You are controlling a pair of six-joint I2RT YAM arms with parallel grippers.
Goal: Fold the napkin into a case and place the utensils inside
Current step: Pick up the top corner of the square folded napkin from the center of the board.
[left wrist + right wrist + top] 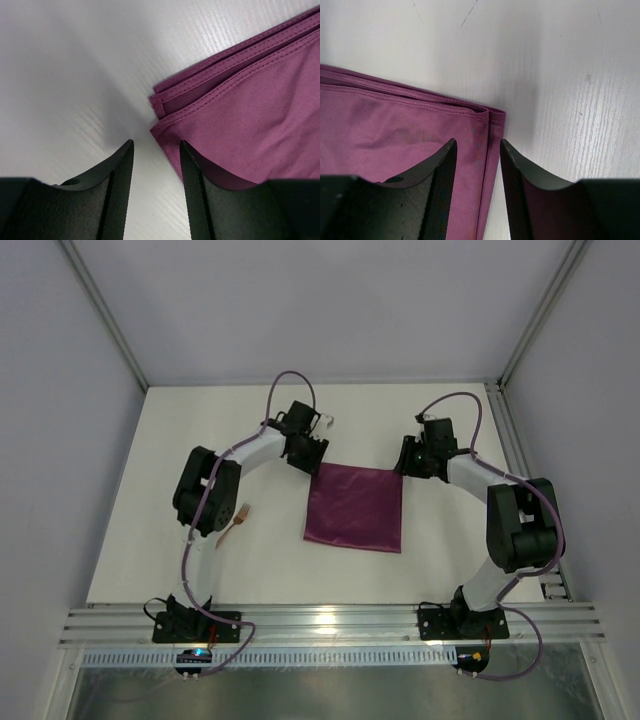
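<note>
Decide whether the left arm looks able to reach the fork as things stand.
Probably yes, awkwardly. Nothing covers the fork, but it lies close beside the arm's own elbow, while the left gripper sits at the napkin corner, so it must fold back.

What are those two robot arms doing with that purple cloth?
They are working on a soft plum-purple cloth napkin, which lies flat on the white table, already folded into layers. The left gripper sits at its far left corner and the right gripper over its far right corner. Both have their jaws apart, and neither is pinching the cloth. A thin copper fork waits on the table beside the left arm, not yet put inside.
</note>
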